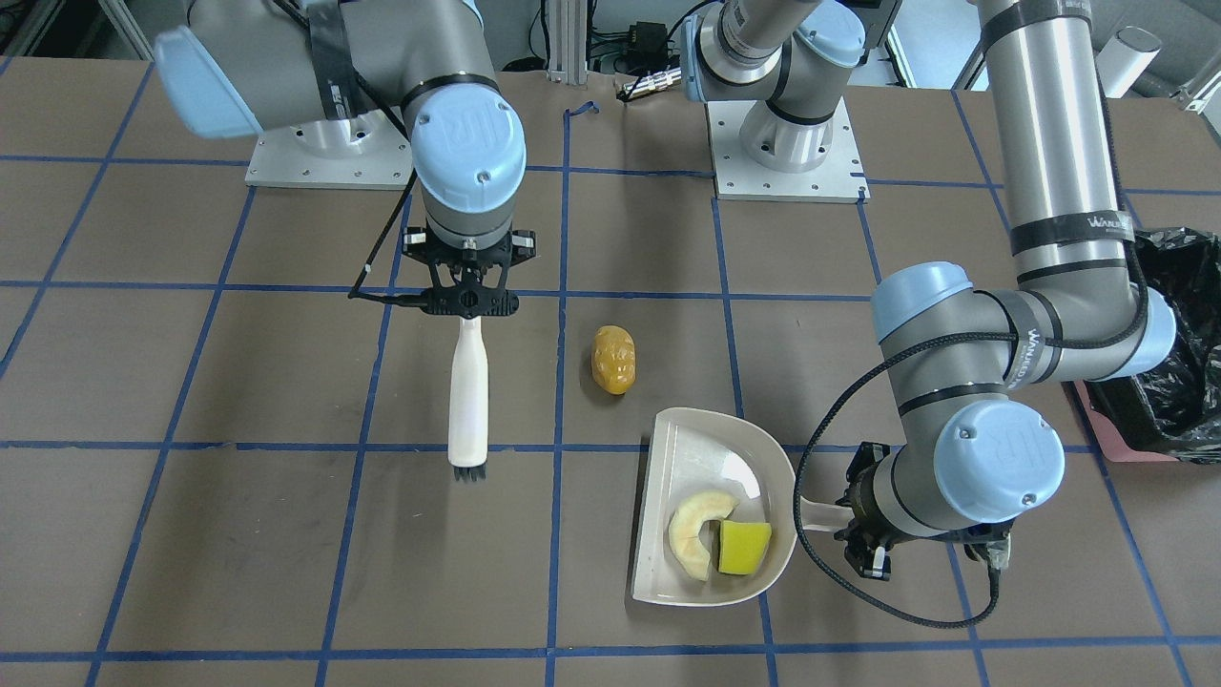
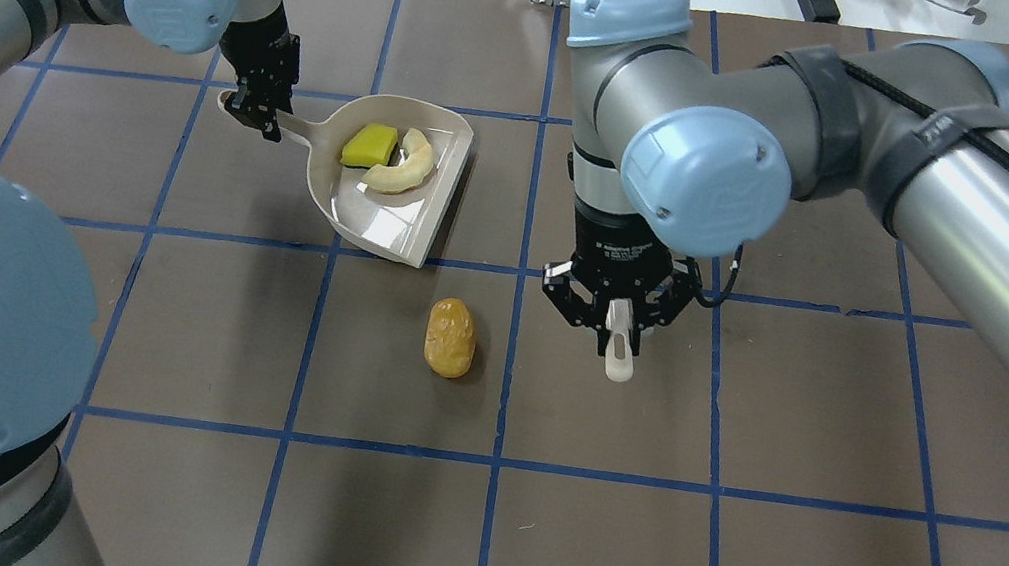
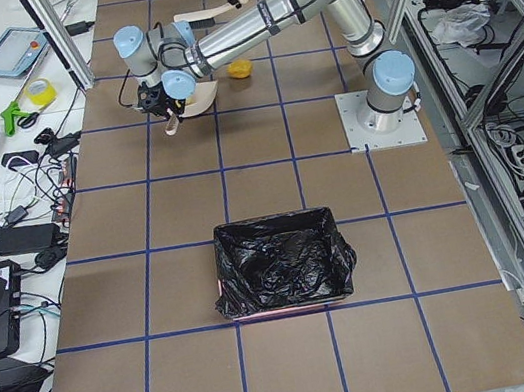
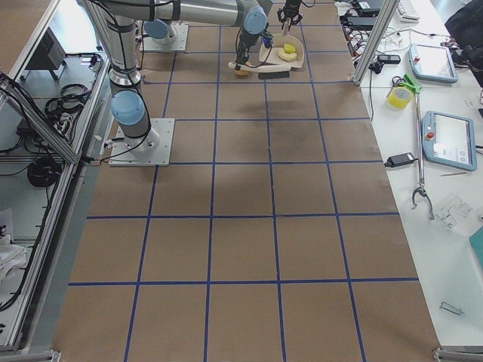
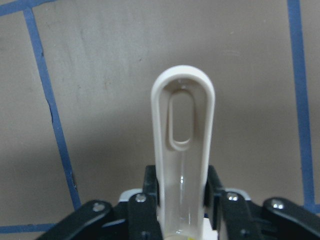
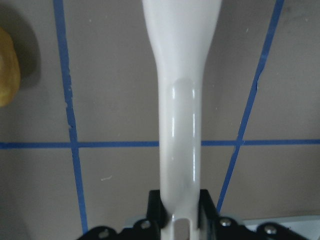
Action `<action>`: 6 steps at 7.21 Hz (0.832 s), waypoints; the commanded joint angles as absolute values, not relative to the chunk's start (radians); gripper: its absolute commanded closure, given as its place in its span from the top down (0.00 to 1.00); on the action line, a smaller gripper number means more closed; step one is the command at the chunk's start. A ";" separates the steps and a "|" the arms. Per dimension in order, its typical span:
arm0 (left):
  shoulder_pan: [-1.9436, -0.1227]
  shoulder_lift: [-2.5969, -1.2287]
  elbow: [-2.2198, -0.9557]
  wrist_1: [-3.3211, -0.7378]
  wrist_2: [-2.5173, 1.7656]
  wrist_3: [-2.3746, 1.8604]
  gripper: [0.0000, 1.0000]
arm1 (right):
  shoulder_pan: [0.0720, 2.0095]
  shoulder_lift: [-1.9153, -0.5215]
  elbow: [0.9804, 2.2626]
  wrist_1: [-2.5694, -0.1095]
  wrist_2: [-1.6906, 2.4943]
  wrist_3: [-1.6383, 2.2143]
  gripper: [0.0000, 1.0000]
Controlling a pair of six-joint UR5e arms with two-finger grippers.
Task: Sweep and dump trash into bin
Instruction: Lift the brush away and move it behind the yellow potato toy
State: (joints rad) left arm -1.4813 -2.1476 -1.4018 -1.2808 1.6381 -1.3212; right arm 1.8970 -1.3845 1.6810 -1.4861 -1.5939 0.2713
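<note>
**Operator:** At the tabletop's left end sits the bin (image 3: 227, 273), well apart from the rest. My left jaws clamp the dustpan (image 1: 696, 448) handle.

**Spotter:** The brush (image 1: 468, 391)?

**Operator:** Held in my right jaws. The orange-brown blob (image 1: 613, 359) lies mid-tabletop, beside the pan's mouth. A hard stroke could roll it wide, and tilting the pan could spill the crescent (image 1: 694, 534) and wedge (image 1: 743, 547).

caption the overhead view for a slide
Left gripper holds loaded dustpan; right gripper holds brush near orange-brown blob

We see crescent (image 1: 701, 534) and wedge (image 1: 744, 547) touching inside the dustpan (image 1: 687, 448), blob (image 1: 612, 359) on the bench (image 1: 286, 553) between dustpan and brush (image 1: 468, 401), bin (image 3: 272, 223) well apart on our left
</note>
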 commanded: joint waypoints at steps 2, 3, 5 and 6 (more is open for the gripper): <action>-1.474 -2.063 -1.527 -1.258 1.638 -1.319 0.00 | 1.907 -1.499 1.865 -1.551 -1.589 0.272 0.07; -1.457 -2.043 -1.575 -1.229 1.640 -1.287 0.00 | 1.908 -1.500 1.865 -1.551 -1.591 0.270 0.07; -1.440 -1.998 -1.681 -1.140 1.644 -1.260 0.00 | 1.908 -1.503 1.865 -1.549 -1.589 0.253 0.07; -1.436 -1.968 -1.724 -1.129 1.675 -1.250 0.00 | 1.908 -1.503 1.865 -1.549 -1.591 0.247 0.07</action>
